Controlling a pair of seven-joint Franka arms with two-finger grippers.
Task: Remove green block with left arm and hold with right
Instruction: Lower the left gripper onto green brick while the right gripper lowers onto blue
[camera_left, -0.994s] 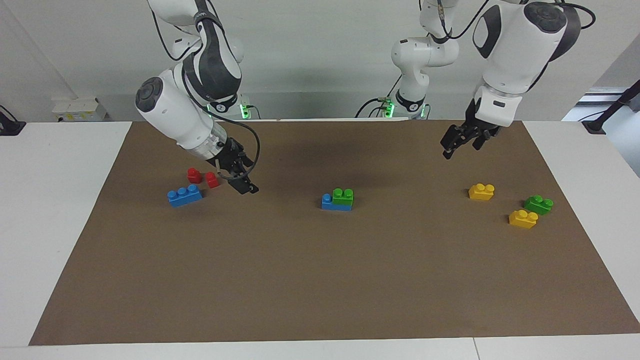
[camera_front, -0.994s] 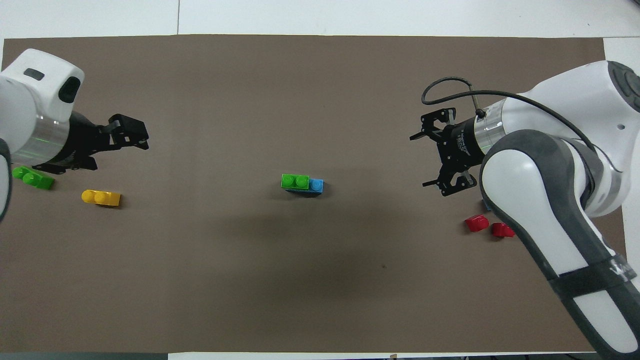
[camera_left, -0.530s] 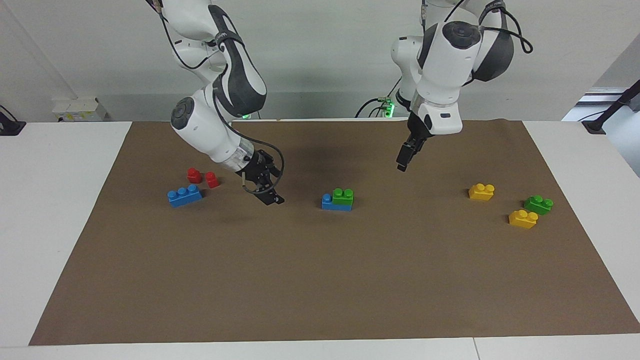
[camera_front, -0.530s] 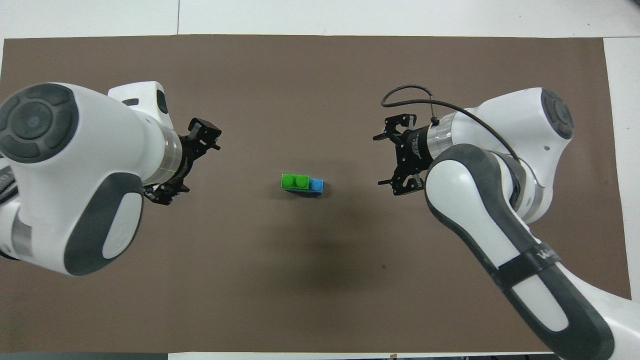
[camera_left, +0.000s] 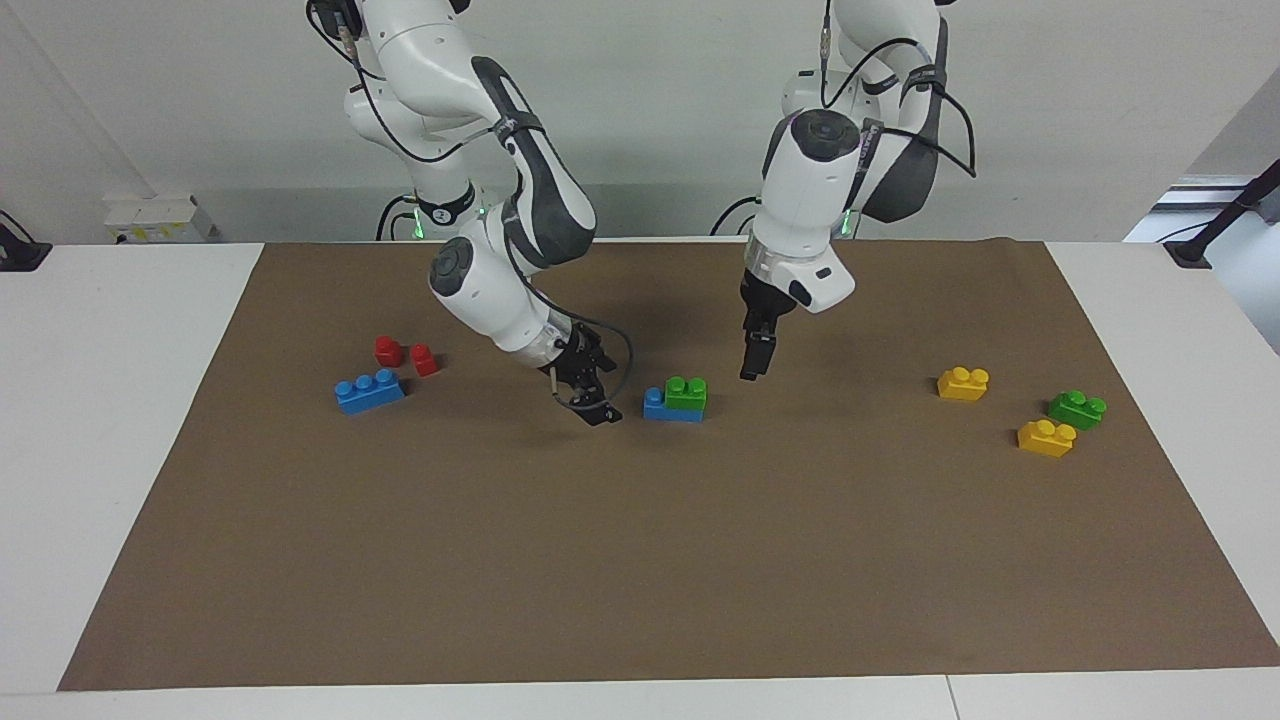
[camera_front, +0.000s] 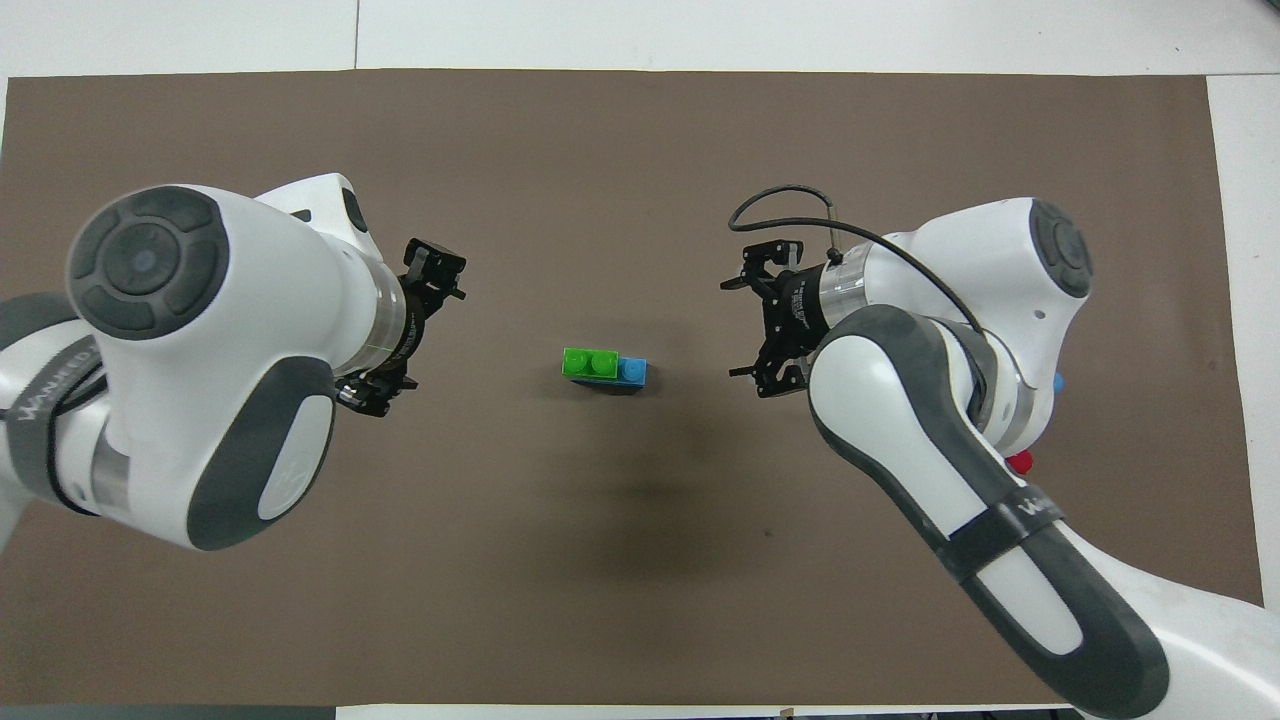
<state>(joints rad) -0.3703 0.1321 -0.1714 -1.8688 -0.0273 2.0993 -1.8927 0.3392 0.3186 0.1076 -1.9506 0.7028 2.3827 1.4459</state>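
A green block (camera_left: 686, 392) with two studs sits on one end of a blue brick (camera_left: 658, 406) at the middle of the brown mat; the stack also shows in the overhead view (camera_front: 590, 362). My right gripper (camera_left: 592, 396) is open and low over the mat, just beside the stack's blue end, apart from it (camera_front: 757, 326). My left gripper (camera_left: 753, 362) is open and hangs over the mat beside the stack's green end, a little higher, not touching (camera_front: 408, 334).
A second green block (camera_left: 1077, 408) and two yellow blocks (camera_left: 963, 383) (camera_left: 1046, 438) lie toward the left arm's end. A blue three-stud brick (camera_left: 370, 391) and two small red blocks (camera_left: 388, 350) lie toward the right arm's end.
Both grippers have swung in from the mat's ends toward the middle stack and come lower. The blocks have not moved.
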